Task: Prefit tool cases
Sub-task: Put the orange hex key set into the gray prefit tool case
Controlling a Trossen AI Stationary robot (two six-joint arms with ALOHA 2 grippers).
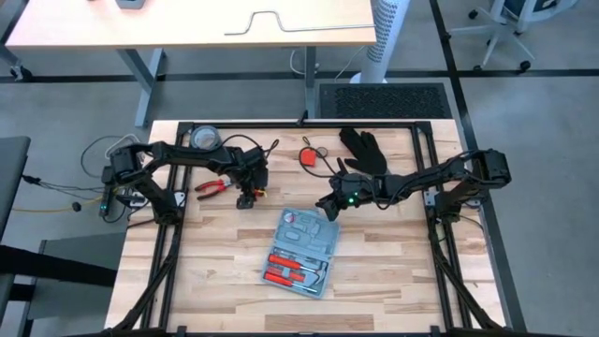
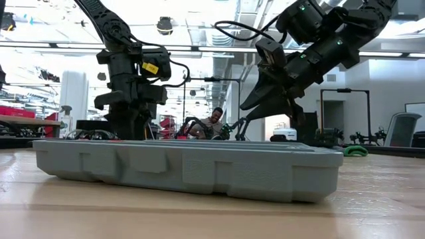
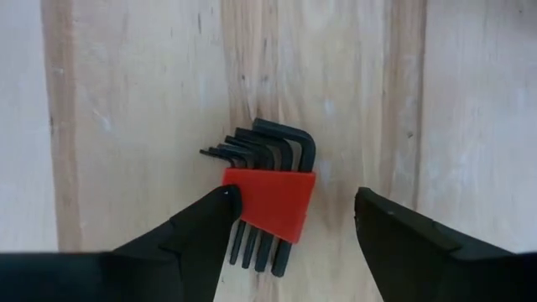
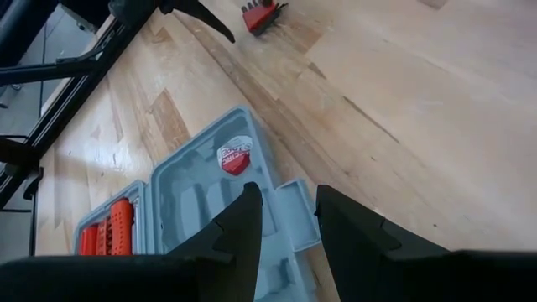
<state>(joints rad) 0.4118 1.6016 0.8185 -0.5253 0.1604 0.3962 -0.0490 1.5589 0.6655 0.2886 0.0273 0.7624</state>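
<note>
Left gripper (image 3: pixel 294 214) gapes wide over a red hex-key set (image 3: pixel 270 201) — seemingly untouched; overhead, right gripper (image 1: pixel 328 206), narrowly parted, nears the open tool case (image 1: pixel 299 251).

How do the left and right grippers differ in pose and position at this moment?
The left gripper points straight down over the red-holdered hex key set, fingers spread wide around it; the right gripper slants down over the blue-grey tool case, fingers closer together. The left gripper hangs away from the case, above the hex keys; the right gripper is at the case's far end. Both are open and hold nothing.
</note>
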